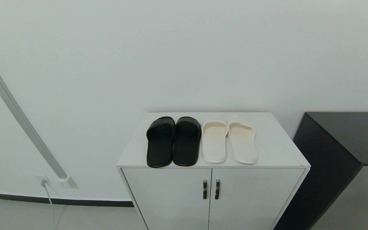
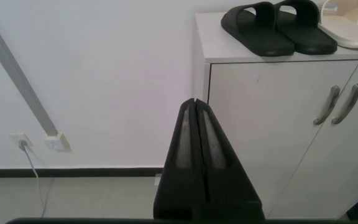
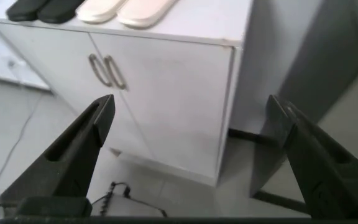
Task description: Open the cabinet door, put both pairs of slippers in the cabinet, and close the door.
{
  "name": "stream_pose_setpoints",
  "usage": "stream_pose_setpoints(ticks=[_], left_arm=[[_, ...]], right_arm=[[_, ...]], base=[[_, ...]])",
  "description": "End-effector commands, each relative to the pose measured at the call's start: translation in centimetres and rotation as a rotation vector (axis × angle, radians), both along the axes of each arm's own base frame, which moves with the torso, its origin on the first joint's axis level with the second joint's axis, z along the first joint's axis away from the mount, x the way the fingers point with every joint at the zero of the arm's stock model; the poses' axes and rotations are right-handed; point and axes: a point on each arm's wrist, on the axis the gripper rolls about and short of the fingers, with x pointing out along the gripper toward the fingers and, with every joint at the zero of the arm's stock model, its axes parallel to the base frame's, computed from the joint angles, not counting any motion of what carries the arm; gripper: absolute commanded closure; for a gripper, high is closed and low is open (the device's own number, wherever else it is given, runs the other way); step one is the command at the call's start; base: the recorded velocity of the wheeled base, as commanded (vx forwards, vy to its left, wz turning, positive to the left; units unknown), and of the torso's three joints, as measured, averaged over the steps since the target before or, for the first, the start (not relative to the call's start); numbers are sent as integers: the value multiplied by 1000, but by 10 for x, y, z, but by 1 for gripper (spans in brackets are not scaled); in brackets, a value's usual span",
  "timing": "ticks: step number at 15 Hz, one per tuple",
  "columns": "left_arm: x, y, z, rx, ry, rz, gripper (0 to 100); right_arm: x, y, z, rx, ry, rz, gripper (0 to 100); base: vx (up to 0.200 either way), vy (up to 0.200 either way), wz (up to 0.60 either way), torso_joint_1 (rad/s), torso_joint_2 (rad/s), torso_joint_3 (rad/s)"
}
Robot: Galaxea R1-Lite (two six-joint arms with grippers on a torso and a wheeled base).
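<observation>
as slippers [image 1: 188, 143] top cabinet [image 1: 171, 198], left gripper [image 2: 195, 109] pinched, right gripper [image 3: 189, 104] spread

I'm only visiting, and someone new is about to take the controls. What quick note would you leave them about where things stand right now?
Left pincer: shut, holding nothing, short of the cabinet.
Right pincer: open, holding nothing, facing the cabinet front.
Things: black slippers and white slippers lie side by side on top of the cabinet, black pair to the robot's left. Both doors are shut; the handles meet in the middle.
Done: nothing yet.
Left: open a door, put both pairs inside, close the door.
</observation>
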Motion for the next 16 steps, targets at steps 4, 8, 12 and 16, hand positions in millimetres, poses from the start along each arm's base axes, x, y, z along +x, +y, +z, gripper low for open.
stream_pose_setpoints(ticks=[4,8,12,16], left_arm=[[0,0,0,-1,2,1,100],[0,0,0,1,2,1,100],[0,0,0,-2,2,1,100],[0,0,0,-1,2,1,100]], right_arm=[[100,81,48,46,128,93,0],[131,138,63,58,130,58,0],[168,190,55,23,132,-40,0],[205,225,39,20,126,-153,0]], base=[[0,0,0,0,0,0],[0,0,0,0,0,0],[0,0,0,0,0,0],[0,0,0,0,0,0]])
